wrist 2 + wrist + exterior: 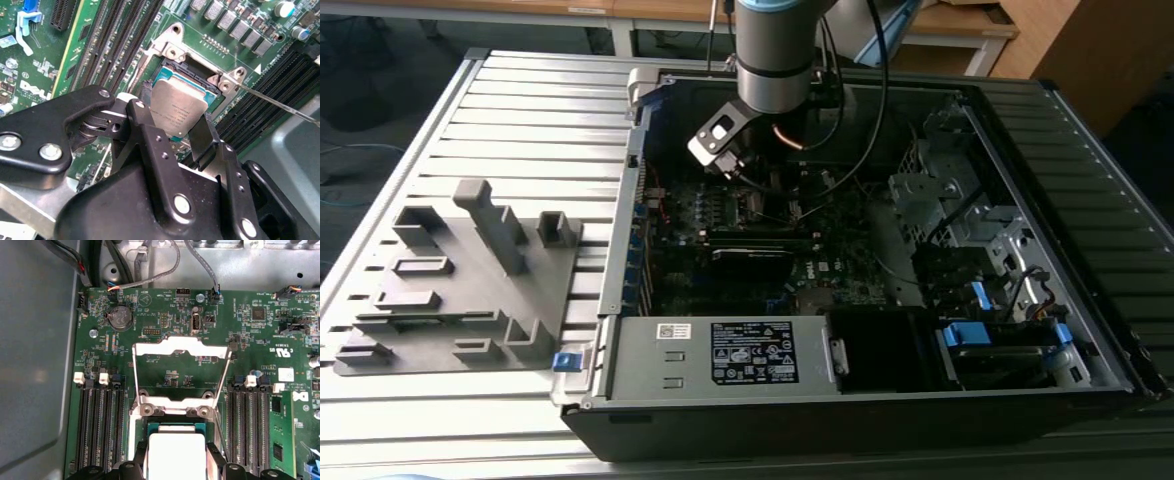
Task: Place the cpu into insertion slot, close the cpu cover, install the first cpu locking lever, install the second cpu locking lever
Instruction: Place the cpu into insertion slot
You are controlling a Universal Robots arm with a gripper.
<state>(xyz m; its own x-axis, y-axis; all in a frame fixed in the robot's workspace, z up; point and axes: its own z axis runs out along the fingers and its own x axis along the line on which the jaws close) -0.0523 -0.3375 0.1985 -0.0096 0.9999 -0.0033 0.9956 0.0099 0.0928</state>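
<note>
A: Item: cpu (pixel 179 107). Location?
B: Clenched in the hand (pixel 170 119), directly over the insertion slot (pixel 187 74). Gripped by opposite edges, likely to keep it level for seating. Seated or not: cannot tell.
A: cpu cover (pixel 170 345)?
B: Swung open, leaving the slot reachable.
A: Containers?
B: Computer case (pixel 854 425), holding the motherboard (pixel 165 315). Grey fixture tray (pixel 467 280) at nine o'clock of it in the exterior view, on the worktop (pixel 520 110).

The arm (pixel 774 60) is a silver-grey cylinder with a black band and black cables (pixel 885 90); its black fingers (pixel 150 150) carry silver screws.
</note>
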